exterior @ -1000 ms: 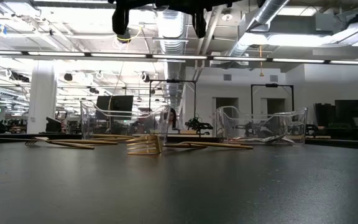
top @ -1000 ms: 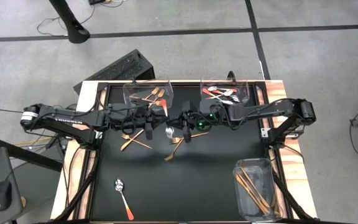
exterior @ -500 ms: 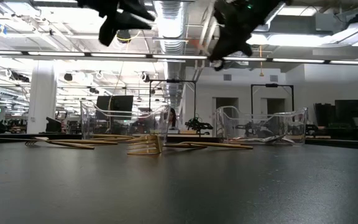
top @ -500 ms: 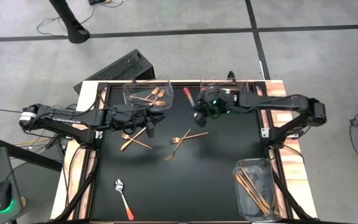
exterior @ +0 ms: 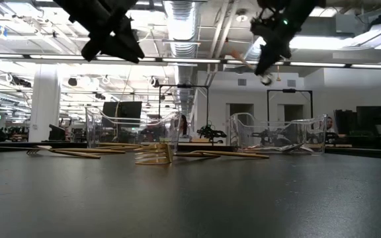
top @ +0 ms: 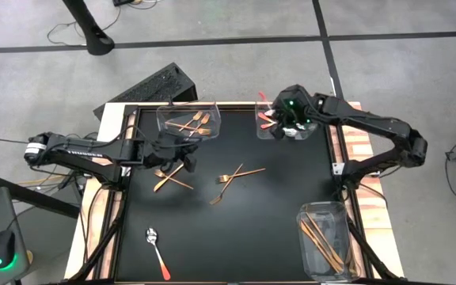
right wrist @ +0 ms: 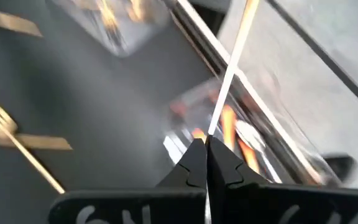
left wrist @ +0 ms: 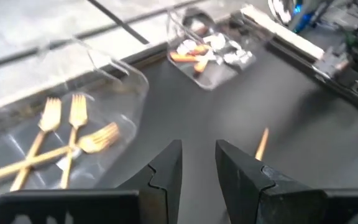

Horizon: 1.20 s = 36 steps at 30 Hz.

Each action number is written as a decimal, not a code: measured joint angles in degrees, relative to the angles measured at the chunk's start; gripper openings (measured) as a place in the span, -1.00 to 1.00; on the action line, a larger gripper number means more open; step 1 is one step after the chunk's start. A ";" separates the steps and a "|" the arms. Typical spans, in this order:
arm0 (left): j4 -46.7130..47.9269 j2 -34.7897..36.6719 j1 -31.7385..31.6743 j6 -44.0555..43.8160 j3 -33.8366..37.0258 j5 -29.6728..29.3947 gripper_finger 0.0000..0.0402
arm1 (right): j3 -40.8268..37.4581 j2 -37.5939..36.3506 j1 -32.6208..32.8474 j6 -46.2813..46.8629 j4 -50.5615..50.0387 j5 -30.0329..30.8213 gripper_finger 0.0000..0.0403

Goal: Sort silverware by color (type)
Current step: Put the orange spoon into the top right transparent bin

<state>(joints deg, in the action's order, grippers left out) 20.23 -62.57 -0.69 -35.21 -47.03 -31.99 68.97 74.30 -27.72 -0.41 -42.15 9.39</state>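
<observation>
Right gripper: clamped on a spoon above the spoon bin; its bowl is hidden in the wrist view, only the shaft shows. Low view alone shows the spoon's red handle raised.
Left gripper: jaws apart, empty, beside the fork bin.
Forks lie on the mat near centre.
Lone spoon: at the mat's near-left corner, seen only from above.

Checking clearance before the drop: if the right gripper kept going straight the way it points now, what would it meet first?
Most likely the clear bin of red-handled spoons; the right gripper, shut on a spoon, points down at it in its wrist view. How high it is above the bin is unclear.
</observation>
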 joint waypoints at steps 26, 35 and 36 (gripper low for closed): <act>-0.17 -0.02 -11.33 4.19 0.00 -1.40 -0.58 | -0.02 12.31 -15.36 -46.76 -5.25 -0.24 -0.96; 0.13 -0.02 -11.89 4.12 0.00 -1.53 -0.58 | -0.02 12.26 -17.89 -49.92 -4.56 -0.22 -0.94; 0.11 -0.02 -11.89 4.12 0.00 -1.53 -0.58 | -0.02 12.27 -18.40 -50.43 -4.58 -0.22 -0.94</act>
<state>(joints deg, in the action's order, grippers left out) 20.34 -62.59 -12.58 -31.09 -47.03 -33.52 68.95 86.57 -46.12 -50.84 -46.73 9.16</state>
